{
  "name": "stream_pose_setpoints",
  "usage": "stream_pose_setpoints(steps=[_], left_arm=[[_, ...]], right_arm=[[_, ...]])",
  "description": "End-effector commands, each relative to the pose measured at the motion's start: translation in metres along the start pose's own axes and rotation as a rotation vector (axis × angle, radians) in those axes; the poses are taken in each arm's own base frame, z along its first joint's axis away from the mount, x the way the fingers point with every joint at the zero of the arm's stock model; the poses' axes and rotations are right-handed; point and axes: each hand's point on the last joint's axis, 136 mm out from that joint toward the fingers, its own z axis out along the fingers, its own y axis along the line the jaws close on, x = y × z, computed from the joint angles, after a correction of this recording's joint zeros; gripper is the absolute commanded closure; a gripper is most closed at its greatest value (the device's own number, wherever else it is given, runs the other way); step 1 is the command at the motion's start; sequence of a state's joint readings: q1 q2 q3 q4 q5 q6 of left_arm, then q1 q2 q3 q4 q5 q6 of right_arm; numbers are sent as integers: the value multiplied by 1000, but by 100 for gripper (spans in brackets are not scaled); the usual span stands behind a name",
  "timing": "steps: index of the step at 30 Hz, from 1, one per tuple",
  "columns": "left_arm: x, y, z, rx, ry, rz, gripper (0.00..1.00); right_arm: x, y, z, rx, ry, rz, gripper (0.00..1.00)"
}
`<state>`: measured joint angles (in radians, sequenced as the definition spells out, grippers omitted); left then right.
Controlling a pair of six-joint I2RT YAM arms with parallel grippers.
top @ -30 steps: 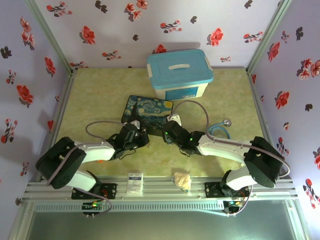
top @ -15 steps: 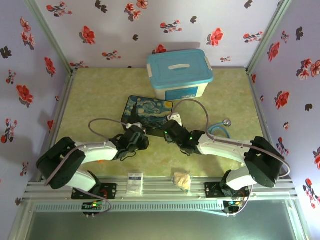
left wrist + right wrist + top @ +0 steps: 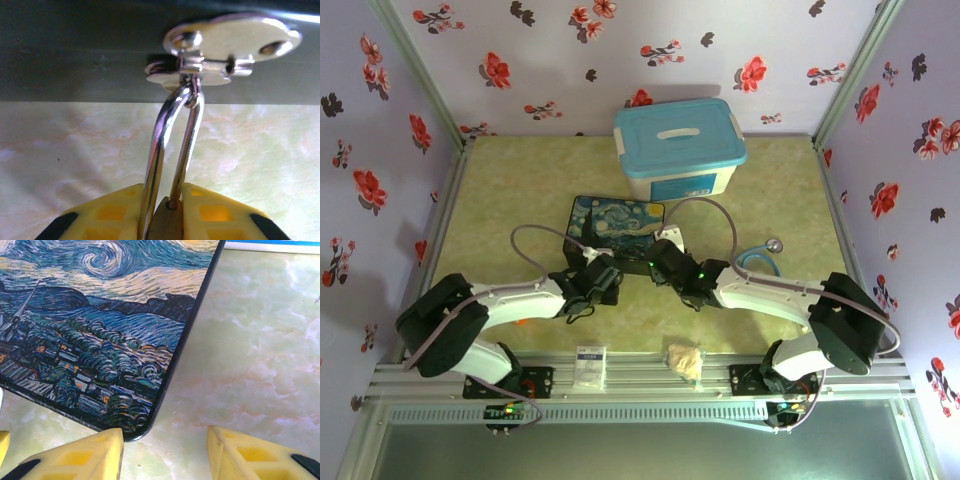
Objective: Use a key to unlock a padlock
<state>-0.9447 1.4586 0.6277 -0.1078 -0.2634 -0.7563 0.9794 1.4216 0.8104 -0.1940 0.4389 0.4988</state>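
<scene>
We see the green table [image 3: 500,200] first, and on it the dark blue painted tin [image 3: 617,220]. Both arms reach to the tin's near edge. Our left gripper [image 3: 603,280] is the one at the lock. Our right gripper [image 3: 658,263] sits just beside it, by the tin's near right corner.

The left wrist view shows what is too small to make out from the top. The left fingers [image 3: 110,215] are squeezed tight on the brass padlock [image 3: 167,225]. Its silver shackle [image 3: 172,145] runs straight away from the hand, up to the metal latch [image 3: 230,42] on the tin's side, and hooks through it.

In the right wrist view, the right fingers [image 3: 75,455] stand wide apart over the tin's corner, with nothing between them. We cannot find the key anywhere. We think the right hand has to fetch it first.
</scene>
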Motion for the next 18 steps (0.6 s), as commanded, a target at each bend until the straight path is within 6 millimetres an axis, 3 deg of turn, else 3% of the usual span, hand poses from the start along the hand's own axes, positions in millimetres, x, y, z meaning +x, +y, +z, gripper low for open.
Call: stream_pose_setpoints(steps=[1, 18], left_arm=[[-2, 14, 1, -115, -5, 76, 77], [0, -9, -7, -128, -17, 123, 67]], right_arm=[[-1, -8, 3, 48, 3, -8, 53], [5, -10, 8, 64, 18, -15, 53]])
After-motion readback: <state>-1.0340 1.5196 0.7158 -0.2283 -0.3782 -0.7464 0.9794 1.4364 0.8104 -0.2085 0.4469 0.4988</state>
